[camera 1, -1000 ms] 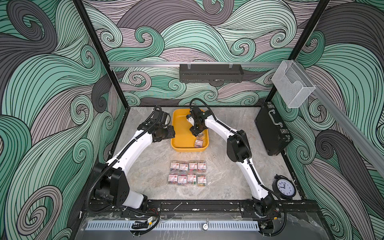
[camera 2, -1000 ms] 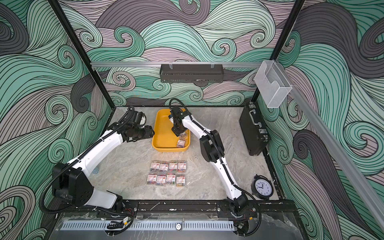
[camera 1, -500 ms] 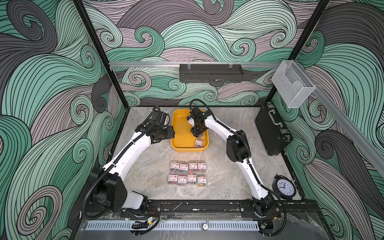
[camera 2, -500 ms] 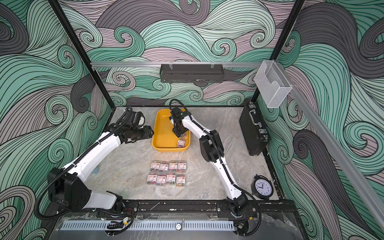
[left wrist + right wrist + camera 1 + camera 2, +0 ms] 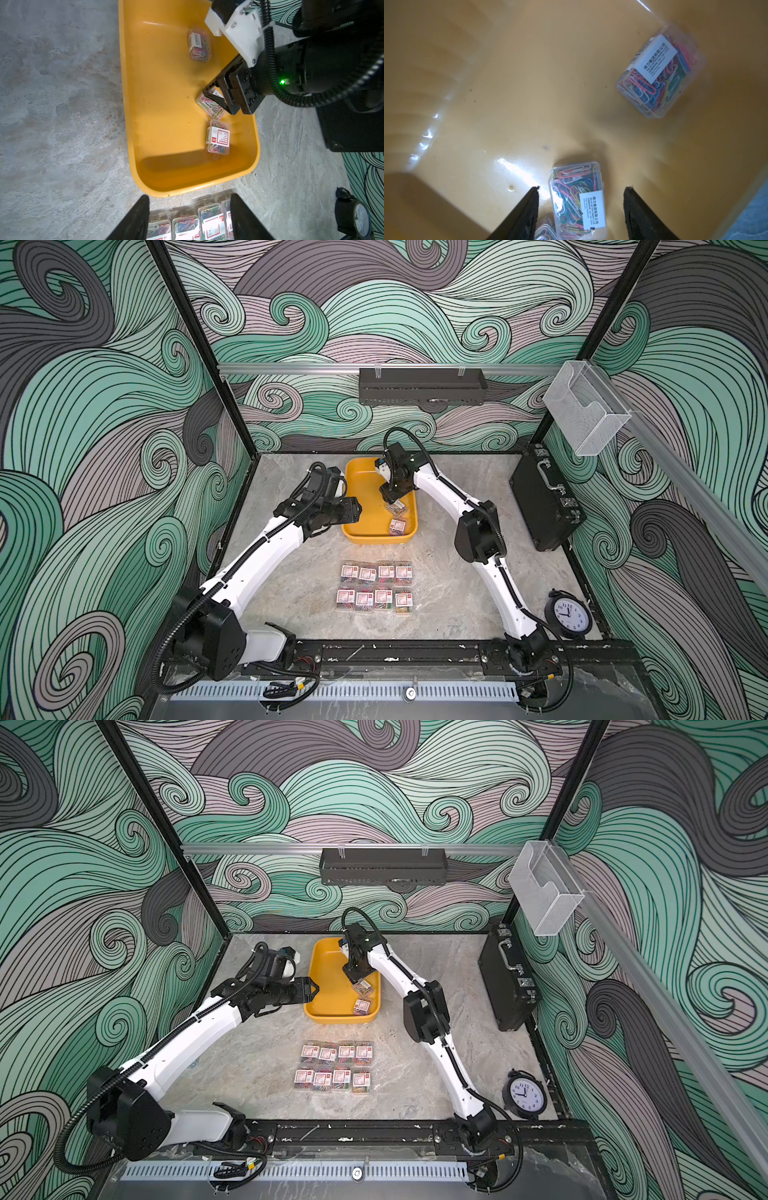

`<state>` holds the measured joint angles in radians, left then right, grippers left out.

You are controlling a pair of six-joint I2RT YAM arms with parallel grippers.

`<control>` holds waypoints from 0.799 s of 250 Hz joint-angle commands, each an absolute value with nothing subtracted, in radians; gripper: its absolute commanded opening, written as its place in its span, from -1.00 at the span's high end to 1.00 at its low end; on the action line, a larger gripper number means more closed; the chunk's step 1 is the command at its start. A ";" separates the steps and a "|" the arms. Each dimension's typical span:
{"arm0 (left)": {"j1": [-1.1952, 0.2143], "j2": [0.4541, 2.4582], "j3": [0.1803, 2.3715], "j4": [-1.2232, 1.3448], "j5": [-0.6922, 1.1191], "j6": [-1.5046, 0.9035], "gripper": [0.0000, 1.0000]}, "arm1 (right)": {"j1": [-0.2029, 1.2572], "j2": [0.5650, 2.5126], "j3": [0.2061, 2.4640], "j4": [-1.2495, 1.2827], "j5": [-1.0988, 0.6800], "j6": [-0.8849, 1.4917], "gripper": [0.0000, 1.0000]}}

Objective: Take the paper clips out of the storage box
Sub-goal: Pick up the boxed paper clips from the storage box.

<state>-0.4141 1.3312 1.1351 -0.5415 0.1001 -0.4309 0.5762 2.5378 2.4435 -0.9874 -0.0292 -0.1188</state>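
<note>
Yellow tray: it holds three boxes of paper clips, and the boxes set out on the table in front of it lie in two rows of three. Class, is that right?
Not quite. The tray does hold three boxes, as the left wrist view shows, but the other boxes on the table lie in two rows of four, not three, as both top views show.

A robot lab booth: wave-printed panels [image 5: 415, 302] in a black frame [image 5: 201, 344] surround a marble desk [image 5: 291, 601] with two arms [image 5: 266, 551]

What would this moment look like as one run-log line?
right fingers: open, straddling paper clip box | left fingers: open, empty | yellow tray: three boxes inside
</note>
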 commanded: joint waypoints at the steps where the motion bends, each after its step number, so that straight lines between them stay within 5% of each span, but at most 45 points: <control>1: -0.432 1.325 1.150 -0.517 0.108 -0.440 -0.21 | 0.570 2.517 2.437 -1.015 -0.044 -0.110 -0.37; 200: -0.449 1.318 1.155 -0.551 0.080 -0.424 -0.22 | 0.607 2.621 2.409 -1.040 0.017 -0.126 -0.30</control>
<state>-0.4412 1.3312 1.1351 -0.5312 0.0967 -0.4305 0.6067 2.6129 2.4203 -1.0103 0.0006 -0.1230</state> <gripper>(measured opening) 0.610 0.681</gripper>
